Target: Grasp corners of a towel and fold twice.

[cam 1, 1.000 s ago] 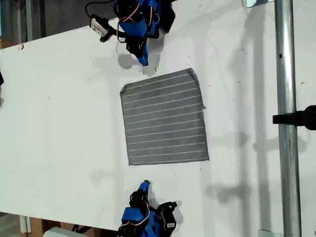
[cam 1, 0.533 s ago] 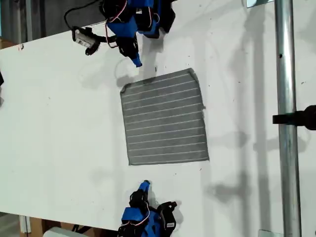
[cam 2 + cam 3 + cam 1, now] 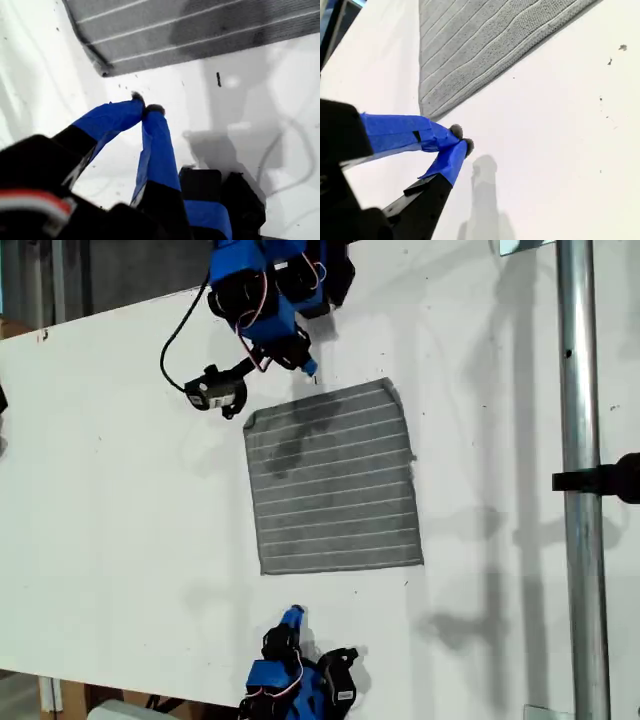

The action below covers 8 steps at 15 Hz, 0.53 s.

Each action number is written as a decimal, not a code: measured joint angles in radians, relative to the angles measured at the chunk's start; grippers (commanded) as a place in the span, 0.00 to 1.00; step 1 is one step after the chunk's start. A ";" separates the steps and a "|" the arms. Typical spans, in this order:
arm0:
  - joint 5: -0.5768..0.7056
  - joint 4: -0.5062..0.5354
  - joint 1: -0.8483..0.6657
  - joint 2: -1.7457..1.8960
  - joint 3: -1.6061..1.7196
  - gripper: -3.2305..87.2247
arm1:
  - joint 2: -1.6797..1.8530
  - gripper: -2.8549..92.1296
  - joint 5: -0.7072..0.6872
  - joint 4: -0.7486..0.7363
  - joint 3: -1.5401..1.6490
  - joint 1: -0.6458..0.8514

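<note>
Towel (image 3: 333, 480) lies flat, square, soft grey with pale stripes

Bright, even light; soft shadows on the table (image 3: 120, 540); wrist views perhaps slightly blurred.

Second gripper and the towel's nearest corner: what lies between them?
Only bare white table between my second gripper and the towel, per the second wrist view.

My first gripper (image 3: 145, 109) and second gripper (image 3: 461, 140) have blue-taped jaws with dark tips. Bodies are black. Blue housings carry red and white wires.
</note>
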 measured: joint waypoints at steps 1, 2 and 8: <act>0.000 0.000 0.000 0.000 0.000 0.00 | -0.046 0.22 0.028 0.000 -0.035 -0.057; -0.002 0.000 0.000 0.000 0.000 0.00 | -0.086 0.31 0.063 0.009 -0.072 -0.098; -0.002 0.000 0.000 0.000 0.000 0.00 | -0.272 0.44 0.149 0.058 -0.215 -0.173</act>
